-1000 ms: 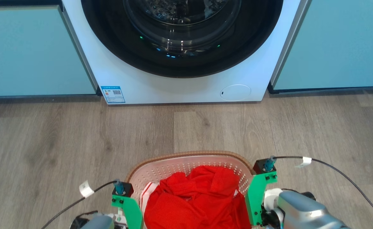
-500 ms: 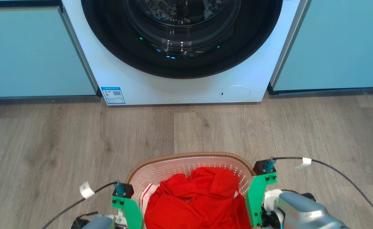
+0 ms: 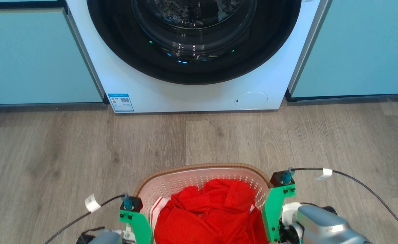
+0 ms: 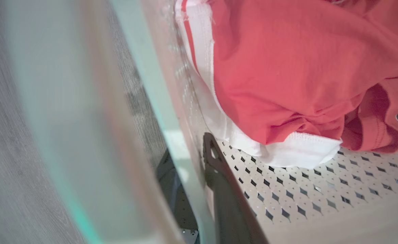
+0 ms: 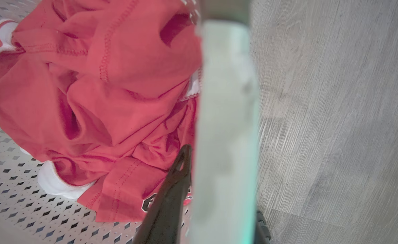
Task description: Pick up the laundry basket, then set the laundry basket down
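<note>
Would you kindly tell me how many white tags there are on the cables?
2: one tag on the left cable beside the basket, another on the right cable. More may be hidden.

The right tool (image 5: 220, 162) has dark fingers (image 5: 171, 203), a green screwed bracket (image 3: 274, 213), teal plug (image 3: 288, 175), white-tagged black cable (image 3: 361, 184), grey forearm (image 3: 324, 228).

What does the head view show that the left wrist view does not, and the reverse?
Head view, not left wrist view: the white washing machine with its dark round door, and the teal cabinets on both sides of it. Left wrist view, not head view: the dark fingers of the left end effector, one inside the wall of the laundry basket and one outside, plus the basket's perforated bottom. Both: the basket, the red garment in it, and the grey wooden floor.
</note>
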{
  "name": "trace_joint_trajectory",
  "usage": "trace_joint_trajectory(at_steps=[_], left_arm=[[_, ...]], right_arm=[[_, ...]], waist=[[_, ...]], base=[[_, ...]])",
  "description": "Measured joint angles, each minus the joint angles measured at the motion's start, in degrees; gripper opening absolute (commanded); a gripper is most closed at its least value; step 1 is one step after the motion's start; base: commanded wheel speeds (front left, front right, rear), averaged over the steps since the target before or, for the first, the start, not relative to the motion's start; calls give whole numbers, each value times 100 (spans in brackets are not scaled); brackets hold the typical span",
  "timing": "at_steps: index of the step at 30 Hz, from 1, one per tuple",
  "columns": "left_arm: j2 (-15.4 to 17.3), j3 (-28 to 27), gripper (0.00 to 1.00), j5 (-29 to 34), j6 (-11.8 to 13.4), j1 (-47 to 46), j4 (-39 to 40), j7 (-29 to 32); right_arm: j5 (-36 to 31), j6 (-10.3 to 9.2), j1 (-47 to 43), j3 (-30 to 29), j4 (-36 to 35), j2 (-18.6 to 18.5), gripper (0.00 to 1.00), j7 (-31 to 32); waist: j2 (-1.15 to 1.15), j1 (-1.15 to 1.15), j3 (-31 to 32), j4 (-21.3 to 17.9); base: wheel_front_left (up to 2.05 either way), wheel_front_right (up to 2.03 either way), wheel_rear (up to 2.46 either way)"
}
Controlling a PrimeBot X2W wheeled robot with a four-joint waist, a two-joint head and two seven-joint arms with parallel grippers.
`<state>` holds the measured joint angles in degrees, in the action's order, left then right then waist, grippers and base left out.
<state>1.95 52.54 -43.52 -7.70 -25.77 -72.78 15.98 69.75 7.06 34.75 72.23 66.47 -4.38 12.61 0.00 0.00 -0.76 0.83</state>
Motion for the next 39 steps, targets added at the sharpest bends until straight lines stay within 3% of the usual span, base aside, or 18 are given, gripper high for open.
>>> trace_joint_trajectory(at_steps=[17, 39], left_arm=[[-1, 129, 0, -94, 1, -38, -32, -154], [-26, 137, 0, -89, 266, -1685, -57, -1031]], right_arm=[[40, 0, 23, 23, 1, -9, 0, -45], [-122, 0, 1653, -4, 349, -18, 0, -1171]], waist=[[0, 0, -238, 13], [0, 2, -2588, -28]], base=[[0, 0, 0], [0, 0, 0]])
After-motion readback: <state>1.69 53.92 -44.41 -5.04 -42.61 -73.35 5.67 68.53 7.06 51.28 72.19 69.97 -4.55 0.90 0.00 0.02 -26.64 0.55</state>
